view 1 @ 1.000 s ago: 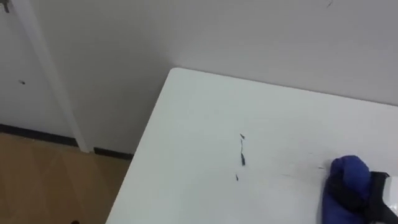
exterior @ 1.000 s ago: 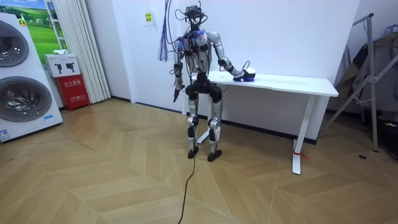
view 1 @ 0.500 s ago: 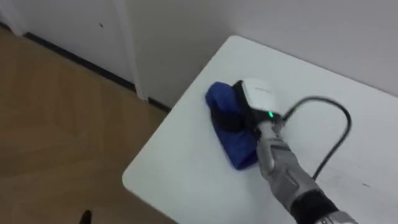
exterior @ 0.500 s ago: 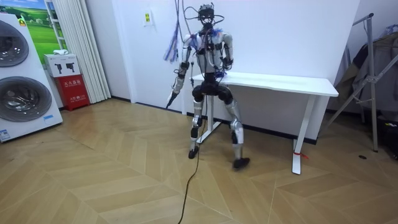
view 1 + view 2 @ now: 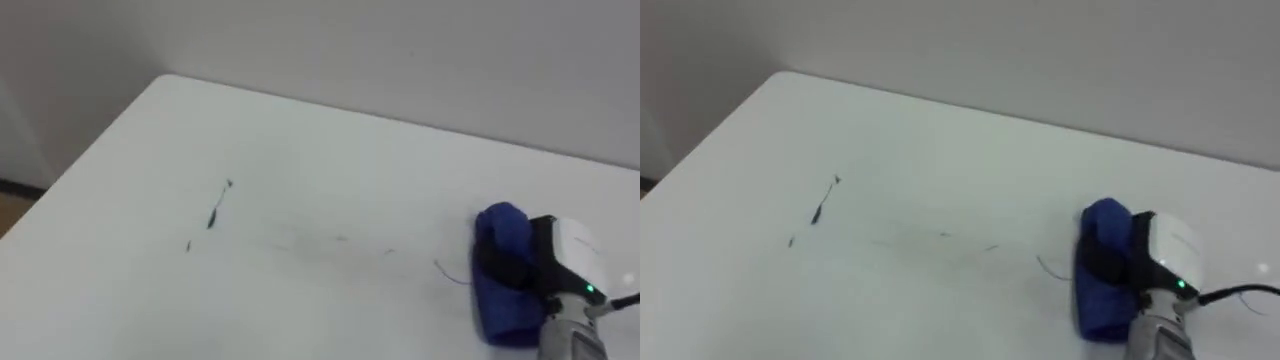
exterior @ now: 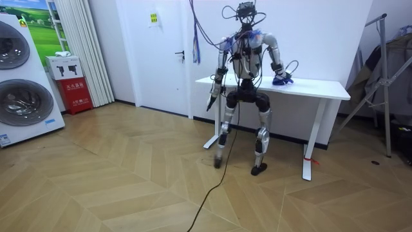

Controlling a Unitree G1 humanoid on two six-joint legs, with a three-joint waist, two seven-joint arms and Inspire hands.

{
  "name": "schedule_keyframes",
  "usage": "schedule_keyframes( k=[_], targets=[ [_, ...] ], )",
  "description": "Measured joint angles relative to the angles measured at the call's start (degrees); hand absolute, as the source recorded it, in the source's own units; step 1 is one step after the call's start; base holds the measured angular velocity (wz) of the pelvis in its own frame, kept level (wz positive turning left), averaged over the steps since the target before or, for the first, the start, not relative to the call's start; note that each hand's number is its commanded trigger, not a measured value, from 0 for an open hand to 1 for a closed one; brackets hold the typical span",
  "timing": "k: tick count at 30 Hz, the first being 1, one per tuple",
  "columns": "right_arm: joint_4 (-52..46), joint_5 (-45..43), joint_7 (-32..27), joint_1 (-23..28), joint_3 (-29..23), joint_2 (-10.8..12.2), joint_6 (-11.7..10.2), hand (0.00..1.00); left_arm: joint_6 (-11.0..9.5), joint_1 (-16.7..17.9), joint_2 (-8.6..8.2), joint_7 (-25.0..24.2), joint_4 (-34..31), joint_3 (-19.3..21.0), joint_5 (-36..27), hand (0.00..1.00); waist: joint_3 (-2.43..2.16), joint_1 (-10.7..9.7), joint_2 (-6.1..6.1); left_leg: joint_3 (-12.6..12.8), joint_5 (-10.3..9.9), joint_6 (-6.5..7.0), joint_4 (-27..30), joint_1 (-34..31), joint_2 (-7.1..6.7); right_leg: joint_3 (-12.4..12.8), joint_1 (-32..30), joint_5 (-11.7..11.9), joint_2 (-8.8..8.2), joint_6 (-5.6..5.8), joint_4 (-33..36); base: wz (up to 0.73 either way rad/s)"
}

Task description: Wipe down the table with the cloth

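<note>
Blue cloth pad (image 5: 500, 285) on white rectangular table (image 5: 330, 140), well right of small dark marks (image 5: 213, 215). Right hand (image 5: 545, 262) rests on it, wrist cut off; its grip cannot be told. Left hand (image 6: 210, 103) hangs low, too small to judge.

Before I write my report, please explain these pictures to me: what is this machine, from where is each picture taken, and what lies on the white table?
The machine is a humanoid robot with two arms and two hands. Two pictures come from the cameras in its head, which look down at the table. The third comes from a camera in the room and sees the whole robot standing at the table's long side. On the table are a few thin dark marks and a blue cloth. The right hand is on the cloth, to the right of the marks. Whether it grips the cloth I cannot tell. The left hand hangs beside the body.
</note>
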Motion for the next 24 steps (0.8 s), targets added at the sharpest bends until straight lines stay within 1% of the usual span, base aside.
schedule_keyframes(
  k=[1,2,3,4,5,6,7,8,9,10,11,12,13,14,15,16,17,18,19,20,21,22,23,24],
  targets=[
    [-0.9,-1.1,1.0,-1.4,1.6,0.5,0.3,1.00,0.0,0.0,-0.06,0.0,0.3,-0.7,0.0,0.00,0.17,0.9,0.65,0.0,-0.5,1.03,-0.5,-0.8,-2.05,0.3,-0.4,0.2,0.48,-0.31,-0.3,-0.71],
    [-2.1,-3.2,2.4,-4.8,4.1,1.8,0.7,1.00,0.2,0.2,-0.28,0.0,0.3,-1.0,0.0,0.00,0.27,2.3,1.06,-0.9,-0.5,3.23,-2.6,-2.4,-5.23,0.7,-1.4,0.6,1.32,-1.07,-0.9,-0.72],
    [-2.4,-4.7,3.4,-7.9,6.5,4.3,0.6,1.00,0.7,0.4,-0.40,0.0,0.3,-0.8,0.0,0.00,0.17,3.7,0.93,-3.1,0.4,3.44,-4.7,-2.1,-6.63,1.6,-2.1,1.3,2.60,-2.16,-2.4,-0.59],
    [-2.4,-5.4,3.9,-9.0,7.5,5.1,0.4,1.00,1.1,0.3,-0.59,0.0,0.2,-0.8,0.0,0.00,0.12,4.0,0.95,-3.7,1.1,3.35,-5.5,-2.0,-6.86,1.8,-2.1,1.7,3.35,-2.71,-3.4,-0.20],
    [-2.7,-6.6,4.5,-10.3,8.4,5.7,-1.1,1.00,1.5,0.2,-1.25,0.0,0.1,-0.8,0.0,0.00,0.02,4.4,1.38,-4.2,2.3,3.41,-7.4,-2.0,-7.06,2.4,-1.9,2.5,4.40,-3.63,-5.7,0.24],
    [-2.7,-7.4,4.6,-10.4,8.4,5.7,-2.0,1.00,1.7,0.6,-1.86,0.1,-0.3,-0.8,-0.3,0.00,-0.27,4.9,1.39,-4.4,3.3,3.62,-9.5,-1.5,-7.69,2.9,-1.6,3.1,4.55,-3.17,-7.2,0.33],
    [-2.3,-7.3,4.4,-10.2,8.3,5.6,-2.3,1.00,1.8,1.0,-1.94,0.1,-0.4,-0.8,-1.1,0.00,-0.22,4.9,1.68,-4.5,3.7,3.76,-10.6,-1.0,-7.92,2.8,-1.1,3.3,4.53,-2.87,-8.0,0.30],
    [-0.4,-7.4,3.5,-9.3,8.1,5.5,-2.5,1.00,2.6,2.0,-1.76,0.2,-0.5,-0.6,-2.2,0.00,-0.38,4.6,1.93,-4.9,4.2,3.80,-12.4,0.0,-8.47,2.7,-0.2,3.8,4.31,-1.74,-8.9,0.34],
    [1.2,-7.6,2.7,-7.0,7.3,4.9,-2.7,1.00,3.0,3.0,-1.60,0.3,-1.0,1.0,-2.4,0.00,-0.47,3.5,1.82,-5.8,4.3,3.84,-13.4,0.6,-8.98,2.8,0.7,3.9,3.98,0.31,-9.5,0.38],
    [0.8,-6.4,1.6,-5.0,5.9,4.9,-3.9,1.00,3.3,3.4,-1.62,0.5,-1.4,2.1,-2.4,0.00,-0.57,2.7,1.53,-6.3,4.3,3.88,-13.7,0.8,-9.37,2.6,1.2,4.0,3.58,2.31,-9.7,0.47],
    [-0.1,-5.9,-1.2,-1.1,4.1,4.7,-5.9,1.00,3.6,4.4,-1.82,0.6,-1.8,4.7,-2.4,0.00,-0.53,0.5,1.42,-7.3,4.4,3.89,-14.5,1.5,-9.94,2.5,2.1,3.5,3.21,3.58,-9.7,0.41],
    [0.1,-4.7,-3.9,1.2,1.7,4.4,-7.7,1.00,3.8,4.4,-1.75,0.7,-1.9,7.1,-2.4,0.00,-0.42,-1.8,1.18,-8.1,5.2,3.91,-15.8,1.9,-10.39,2.2,2.8,3.5,3.02,3.71,-10.0,0.37],
    [0.1,-4.5,-5.1,2.3,0.1,4.2,-8.2,1.00,3.8,4.6,-1.64,0.7,-2.2,8.2,-2.1,0.00,-0.34,-3.0,0.97,-8.7,5.7,3.96,-16.5,2.0,-10.60,1.7,3.1,3.6,2.91,3.85,-10.5,0.49],
    [0.3,-4.5,-7.6,5.5,-3.8,3.8,-9.4,1.00,3.5,4.4,-1.38,0.9,-3.2,10.1,-0.8,0.00,-0.47,-5.6,0.53,-9.6,6.7,4.10,-17.5,2.2,-10.93,0.6,4.2,4.0,2.69,4.03,-11.5,0.48],
    [1.7,-3.7,-10.2,8.8,-7.4,3.1,-10.4,1.00,2.4,4.6,-1.05,1.3,-3.7,11.2,-0.1,0.00,-0.86,-6.7,-0.03,-9.8,7.1,4.17,-18.2,3.3,-11.19,0.2,5.4,4.1,2.60,4.15,-12.0,0.38],
    [2.4,-3.1,-11.1,10.4,-9.0,2.8,-10.6,1.00,1.8,4.7,-0.83,1.4,-3.8,11.7,0.0,0.00,-1.15,-6.8,-0.24,-9.8,7.1,4.17,-18.3,3.9,-11.27,0.2,6.1,4.1,2.55,4.21,-12.2,0.05],
    [4.3,-2.5,-12.4,12.7,-11.7,2.0,-10.7,1.00,1.2,4.9,-0.35,1.4,-3.8,12.4,0.0,0.00,-1.50,-6.7,-0.40,-9.8,6.9,4.27,-18.5,4.9,-11.40,0.6,6.9,3.9,2.55,4.51,-12.8,-0.10],
    [5.9,-1.0,-13.1,13.9,-13.1,0.4,-10.7,1.00,1.0,4.9,0.06,1.4,-3.8,12.1,-0.5,0.00,-2.22,-6.8,-0.41,-9.6,6.4,4.33,-18.7,5.5,-11.41,1.0,7.4,3.5,2.60,5.15,-12.7,-0.13],
    [6.8,-0.2,-13.2,14.2,-13.8,-0.1,-10.7,1.00,0.9,4.7,0.12,1.3,-3.8,12.1,-0.7,0.00,-2.11,-6.8,-0.63,-9.4,6.2,4.37,-18.7,5.8,-11.44,1.3,7.6,3.4,2.60,5.36,-12.8,-0.15],
    [7.9,1.0,-13.2,14.3,-14.7,-0.8,-10.4,1.00,1.0,4.7,0.08,1.0,-3.8,12.1,-0.9,0.00,-2.11,-6.8,-0.79,-9.1,5.9,4.33,-18.3,5.9,-11.47,1.9,7.8,3.6,2.64,5.43,-12.8,-0.18],
    [8.2,1.2,-13.1,14.3,-15.0,-1.1,-9.5,1.00,1.0,4.5,0.01,0.7,-3.8,11.7,-0.8,0.00,-2.11,-6.5,-0.78,-8.8,5.9,4.43,-18.1,6.0,-11.55,2.7,7.7,4.2,2.71,5.41,-12.8,-0.18],
    [8.2,1.4,-12.9,14.2,-14.9,-1.2,-9.0,1.00,1.0,4.6,0.01,0.5,-3.8,11.4,-0.9,0.00,-2.13,-6.3,-0.75,-8.7,5.9,4.48,-18.0,6.1,-11.59,2.8,7.7,4.4,2.67,5.36,-12.8,-0.13],
    [7.9,1.5,-12.2,13.7,-14.5,-1.1,-7.5,1.00,1.2,4.5,0.08,0.5,-3.8,11.0,-1.0,0.00,-2.10,-6.0,-0.80,-8.7,5.9,4.59,-17.9,6.2,-11.69,3.1,7.7,4.7,2.62,5.17,-12.8,-0.11],
    [6.7,1.4,-11.3,13.1,-13.8,-1.1,-5.5,1.00,1.5,4.5,0.34,0.6,-3.8,9.6,-1.6,0.00,-2.08,-5.3,-0.67,-8.4,6.0,4.65,-17.9,6.3,-11.71,3.5,7.6,4.9,2.66,5.13,-12.8,-0.10]
  ],
)
